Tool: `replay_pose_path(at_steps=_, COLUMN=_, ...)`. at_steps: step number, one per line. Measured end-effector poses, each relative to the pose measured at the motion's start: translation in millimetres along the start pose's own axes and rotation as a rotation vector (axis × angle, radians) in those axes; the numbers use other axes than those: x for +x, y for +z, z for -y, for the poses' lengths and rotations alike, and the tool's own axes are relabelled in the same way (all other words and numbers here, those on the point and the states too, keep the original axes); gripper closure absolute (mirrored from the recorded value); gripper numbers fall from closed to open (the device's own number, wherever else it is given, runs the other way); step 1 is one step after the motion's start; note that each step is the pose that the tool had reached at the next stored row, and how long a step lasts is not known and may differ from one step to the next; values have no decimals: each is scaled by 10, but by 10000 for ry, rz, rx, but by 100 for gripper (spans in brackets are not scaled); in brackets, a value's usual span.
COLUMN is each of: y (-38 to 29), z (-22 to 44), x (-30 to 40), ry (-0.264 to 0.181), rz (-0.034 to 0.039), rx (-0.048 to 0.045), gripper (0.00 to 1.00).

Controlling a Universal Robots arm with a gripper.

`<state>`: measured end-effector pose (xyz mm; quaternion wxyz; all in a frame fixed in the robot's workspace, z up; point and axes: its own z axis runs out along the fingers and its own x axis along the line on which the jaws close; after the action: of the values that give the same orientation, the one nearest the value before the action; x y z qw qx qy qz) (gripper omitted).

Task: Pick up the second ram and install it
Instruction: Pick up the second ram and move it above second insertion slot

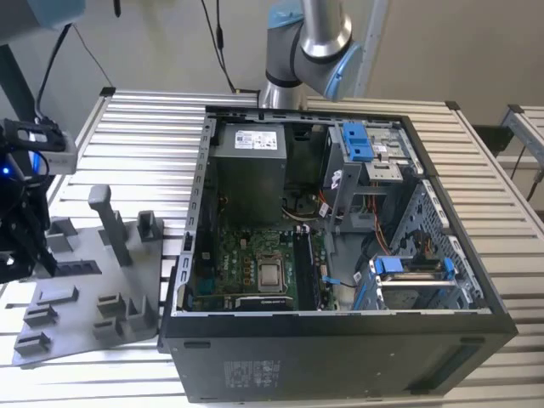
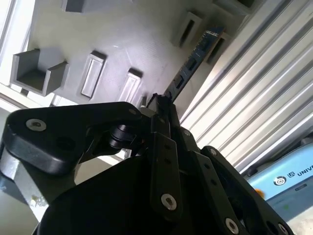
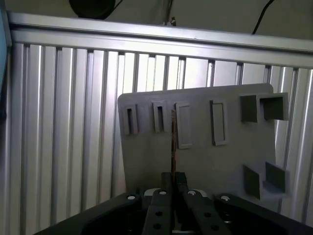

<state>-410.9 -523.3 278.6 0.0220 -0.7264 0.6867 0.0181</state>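
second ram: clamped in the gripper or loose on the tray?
Clamped. In both wrist views the gripper is shut on one end of the second ram; the rest sticks out towards the grey tray.

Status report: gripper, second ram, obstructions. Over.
Gripper shut on second ram. Ram edge-on over grey tray. No obstruction seen near it.

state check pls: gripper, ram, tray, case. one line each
gripper: shut on ram
ram: held at one end, on edge, pointing at the tray; cannot tell if it is clear of its slot
tray: lying flat, slots beside the ram empty
case: on its side, open on top
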Motion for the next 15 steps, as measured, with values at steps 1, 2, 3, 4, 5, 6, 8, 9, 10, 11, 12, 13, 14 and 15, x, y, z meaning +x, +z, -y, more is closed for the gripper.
replay_pose_path(at_steps=1, y=-22, z=0, x=-1, ry=0, rz=-1, rx=-1, gripper=85)
replay_pose_path(at_steps=2, y=-43, z=0, x=-2, ry=0, rz=0, rx=-1, gripper=85)
replay_pose_path(at_steps=3, y=-64, z=1, x=-3, ry=-1, rz=-1, rx=0, gripper=85)
replay_pose_path(at_steps=4, y=-86, z=1, x=-5, ry=0, rz=-3, rx=0, gripper=85)
replay_pose_path(at_steps=5, y=-108, z=1, x=-6, ry=0, rz=-4, rx=-1, gripper=85)
replay_pose_path(at_steps=6, y=-133, z=1, x=-7, ry=0, rz=-7, rx=-1, gripper=85)
replay_pose_path(at_steps=8, y=-182, z=1, x=-10, ry=0, rz=-13, rx=-2, gripper=85)
replay_pose_path(at_steps=9, y=-209, z=1, x=-12, ry=0, rz=-16, rx=-1, gripper=85)
replay_pose_path(at_steps=10, y=-241, z=2, x=-14, ry=0, rz=-23, rx=0, gripper=85)
replay_pose_path(at_steps=11, y=-276, z=2, x=-16, ry=0, rz=-29, rx=-1, gripper=85)
replay_pose_path(at_steps=12, y=-303, z=2, x=-18, ry=1, rz=-32, rx=-3, gripper=85)
replay_pose_path(at_steps=13, y=-319, z=2, x=-18, ry=0, rz=-33, rx=-3, gripper=85)
replay_pose_path(at_steps=14, y=-329, z=2, x=-19, ry=0, rz=-32, rx=-1, gripper=85)
replay_pose_path(at_steps=15, y=-339, z=2, x=-19, ry=0, rz=-32, rx=-2, gripper=85)
